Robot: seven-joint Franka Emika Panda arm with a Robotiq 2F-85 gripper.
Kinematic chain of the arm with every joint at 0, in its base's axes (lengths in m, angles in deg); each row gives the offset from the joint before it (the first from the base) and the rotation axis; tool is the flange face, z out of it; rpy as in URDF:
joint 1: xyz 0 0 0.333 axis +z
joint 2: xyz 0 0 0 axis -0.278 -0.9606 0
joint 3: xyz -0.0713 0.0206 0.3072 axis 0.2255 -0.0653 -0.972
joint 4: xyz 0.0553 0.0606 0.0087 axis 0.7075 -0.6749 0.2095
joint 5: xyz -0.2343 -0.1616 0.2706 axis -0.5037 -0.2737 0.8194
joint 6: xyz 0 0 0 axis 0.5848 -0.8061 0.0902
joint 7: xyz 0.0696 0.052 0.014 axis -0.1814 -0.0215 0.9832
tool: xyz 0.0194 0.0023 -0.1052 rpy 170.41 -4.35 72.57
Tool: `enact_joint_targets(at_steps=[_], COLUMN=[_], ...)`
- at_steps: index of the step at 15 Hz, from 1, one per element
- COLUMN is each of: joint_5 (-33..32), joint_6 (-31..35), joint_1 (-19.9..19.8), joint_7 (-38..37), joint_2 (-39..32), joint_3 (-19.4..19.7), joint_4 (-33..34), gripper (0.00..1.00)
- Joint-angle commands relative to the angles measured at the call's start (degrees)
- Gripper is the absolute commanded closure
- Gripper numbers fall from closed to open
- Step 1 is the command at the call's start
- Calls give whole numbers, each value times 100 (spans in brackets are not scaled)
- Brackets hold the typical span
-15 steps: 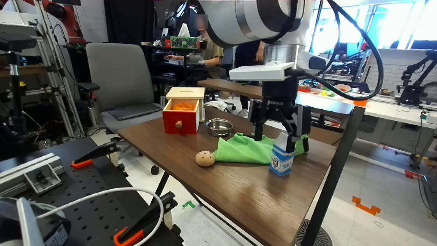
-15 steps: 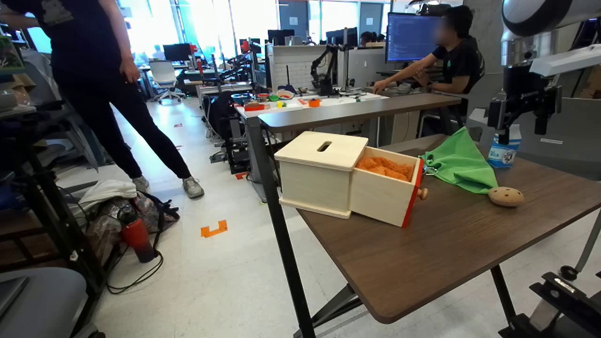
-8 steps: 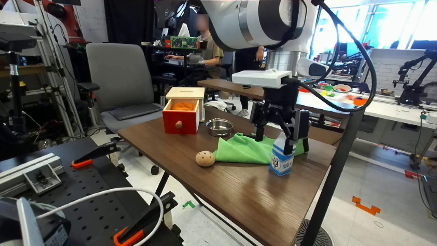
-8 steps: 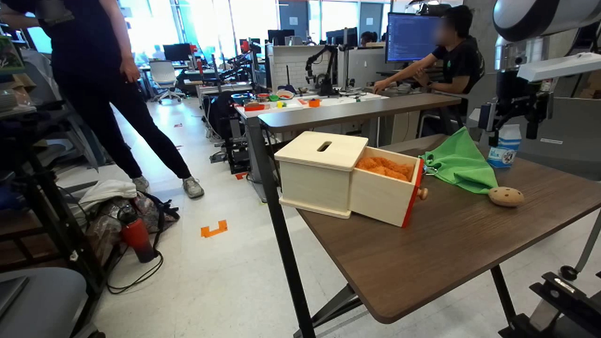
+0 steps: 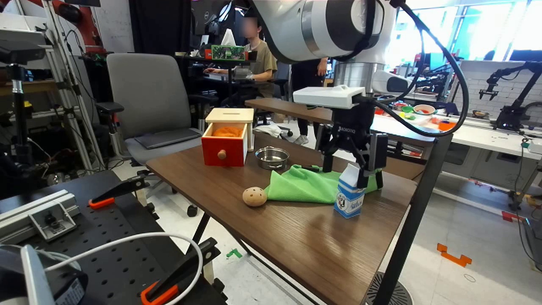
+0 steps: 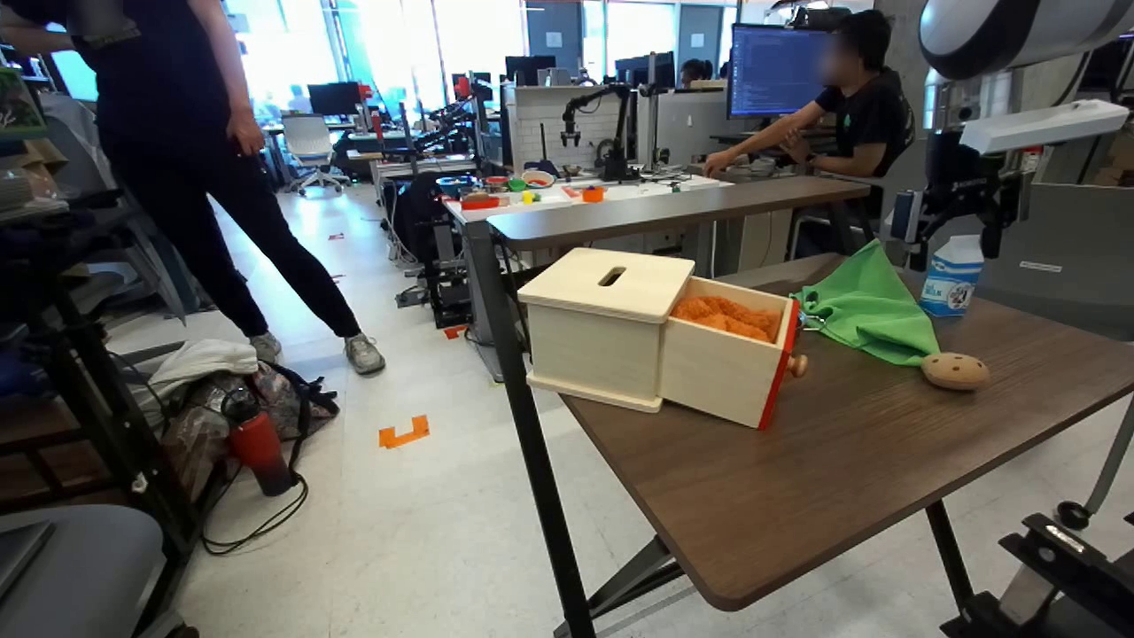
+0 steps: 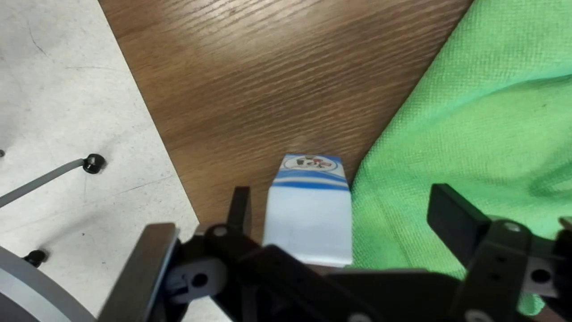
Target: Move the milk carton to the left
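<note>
The milk carton, white with blue bands and a peaked top, stands upright on the brown table beside the green cloth. It shows in both exterior views [image 5: 349,202] [image 6: 952,279] and in the wrist view [image 7: 308,219]. My gripper [image 5: 345,173] is open and empty, fingers pointing down, at about the height of the carton's top. In the wrist view my gripper [image 7: 342,197] has the carton's top between its fingers in the picture, nearer the left finger, with gaps on both sides. In an exterior view my gripper [image 6: 955,246] is around the carton's peak. Contact is not visible.
The green cloth [image 5: 305,186] lies against the carton's side. A brown ball with holes [image 5: 254,197], a metal bowl [image 5: 272,158] and a wooden box with an open red-fronted drawer [image 5: 211,151] stand on the table [image 5: 292,237]. The table edge is close to the carton.
My gripper has shifted slightly, rightward in an exterior view where the carton stands in front, leftward where the wooden box is nearest. It stays open. The carton has not moved.
</note>
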Motion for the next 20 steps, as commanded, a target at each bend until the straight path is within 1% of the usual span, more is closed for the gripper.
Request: enact_joint_targets(at_steps=[1, 7, 8, 9, 11, 12, 13, 14, 15, 16, 18, 20], joint_5=[76, 86, 57, 48, 32, 13, 4, -10, -20, -24, -25, -14], joint_6=[-38, -78, -56, -49, -56, -57, -66, -72, -66, -88, -193, -321], joint_1=[-43, -61, -44, -40, -23, -5, 7, 26, 40, 56, 95, 127], joint_7=[-52, -97, -130, -137, -177, -212, -247, -300, -345, -399, -498, -507], joint_2=[-228, -405, -416, -426, -416, -412, -412, -395, -370, -311, -154, 35], joint_3=[-13, 7, 35, 46, 71, 93, 107, 128, 143, 157, 173, 145], joint_4=[311, 571, 572, 580, 549, 526, 516, 498, 485, 479, 440, 385], gripper=[0, 0, 25, 28, 42, 51, 58, 66, 73, 78, 81, 81])
